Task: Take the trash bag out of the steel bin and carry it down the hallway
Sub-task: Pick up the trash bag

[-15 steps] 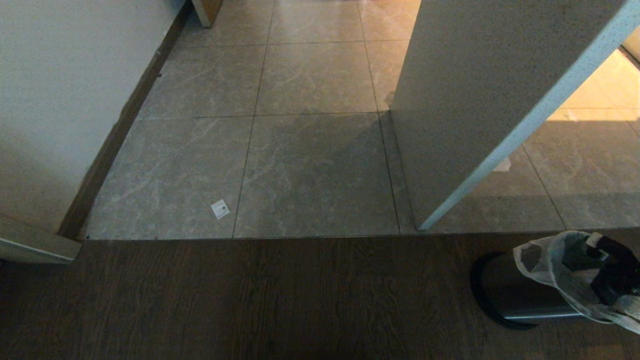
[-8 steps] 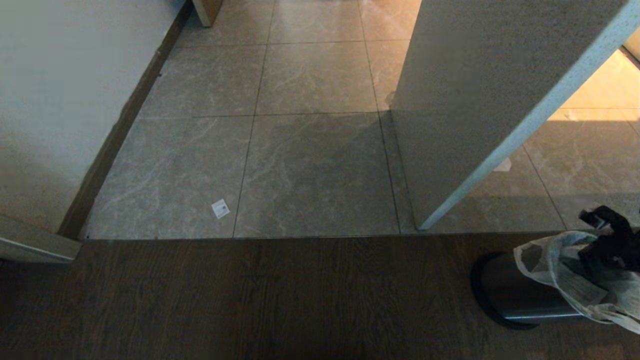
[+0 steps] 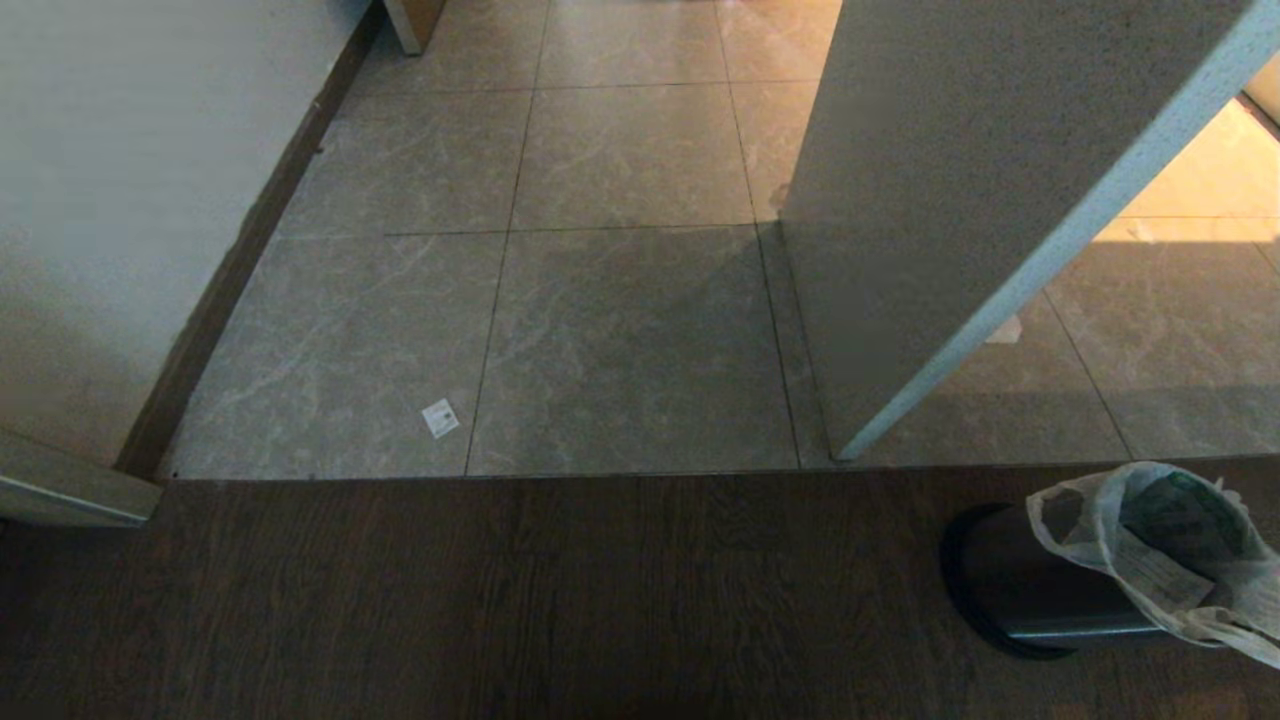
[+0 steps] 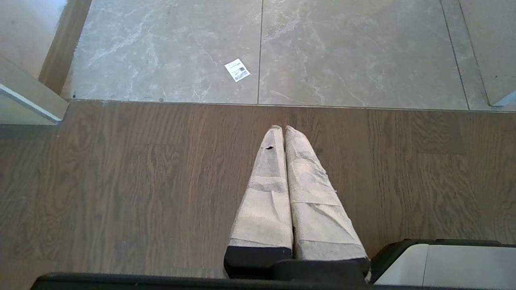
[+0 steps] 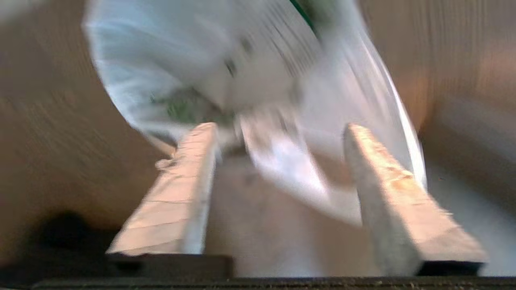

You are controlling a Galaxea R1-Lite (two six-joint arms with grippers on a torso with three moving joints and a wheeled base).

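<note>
Your trash bag [image 3: 1160, 550] sits in the steel bin [image 3: 1030, 585] on the dark wood floor [image 3: 550, 600], at the right edge of the head view, its mouth flopped over the rim. Right gripper [image 5: 278, 149] is out of the head view; its wrist view shows the fingers apart, bag just in front, nothing clamped. Left gripper [image 4: 282, 129] hangs over the wood floor, fingers together, empty. You've got the tiled hallway [image 3: 620, 300] straight ahead, a small white slip [image 3: 440, 417] lying on it.

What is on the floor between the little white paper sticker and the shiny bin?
Nothing sits there. The head view shows only grey tile beside the sticker, then bare dark wood floor up to the steel bin with its trash bag.
</note>
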